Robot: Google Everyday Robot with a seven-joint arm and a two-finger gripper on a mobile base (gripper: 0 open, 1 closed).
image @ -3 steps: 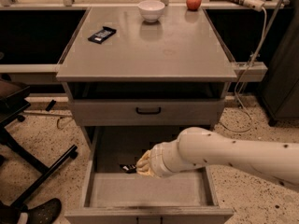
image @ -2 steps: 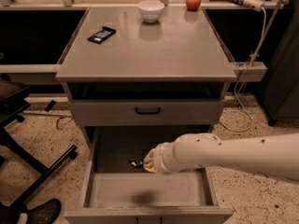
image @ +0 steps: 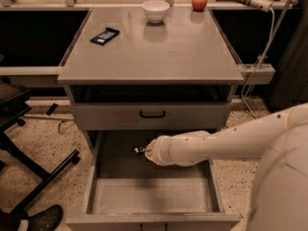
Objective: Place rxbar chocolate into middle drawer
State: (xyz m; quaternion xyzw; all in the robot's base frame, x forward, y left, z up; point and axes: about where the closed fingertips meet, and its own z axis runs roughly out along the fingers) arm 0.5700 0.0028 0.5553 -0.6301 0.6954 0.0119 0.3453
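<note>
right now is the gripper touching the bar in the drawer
Cannot tell: camera view shows the bar at the gripper, deep in the drawer; contact itself hidden.

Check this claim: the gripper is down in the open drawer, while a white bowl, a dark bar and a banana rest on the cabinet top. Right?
No: the camera view shows a red apple, not a banana, on the cabinet top with the white bowl and dark bar. The gripper is in the open drawer.

tabletop: bowl and apple at the back, dark bar left
middle drawer: open, below upper drawer
hand: inside middle drawer, near its back
rxbar chocolate: at the hand's tip
</note>
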